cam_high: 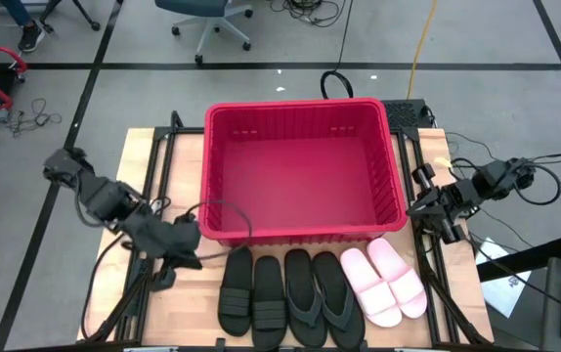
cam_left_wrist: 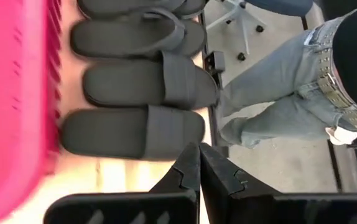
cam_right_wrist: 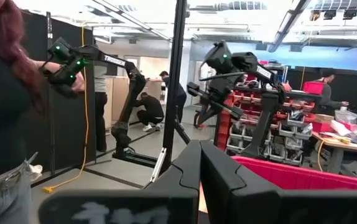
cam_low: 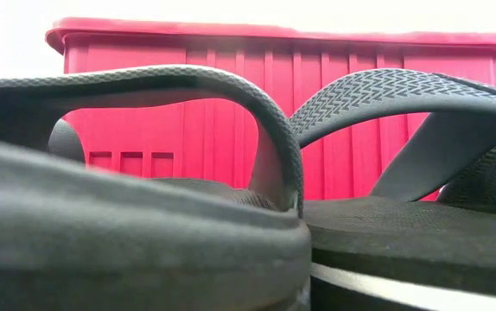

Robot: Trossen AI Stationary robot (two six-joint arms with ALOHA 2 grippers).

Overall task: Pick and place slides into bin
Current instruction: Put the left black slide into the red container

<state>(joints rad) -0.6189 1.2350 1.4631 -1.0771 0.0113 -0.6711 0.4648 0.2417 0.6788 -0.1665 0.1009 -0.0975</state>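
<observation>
Both arms are dark and jointed, with black cables looping off them. The left gripper (cam_left_wrist: 198, 163) and right gripper (cam_right_wrist: 200, 163) have matte black fingers with notched, stepped inner edges.

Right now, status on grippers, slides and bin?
Left gripper shut, beside the black slides. Right gripper shut, by the bin's right wall. Six slides on table, bin empty. Nothing blocking.

six open-toed sandals lie side by side just in front of the large red slotted plastic bin (cam_high: 300, 171): two black wide-strap slides (cam_high: 253, 296), two black thong flip-flops (cam_high: 318, 296), two pale pink slides (cam_high: 385, 282).
</observation>
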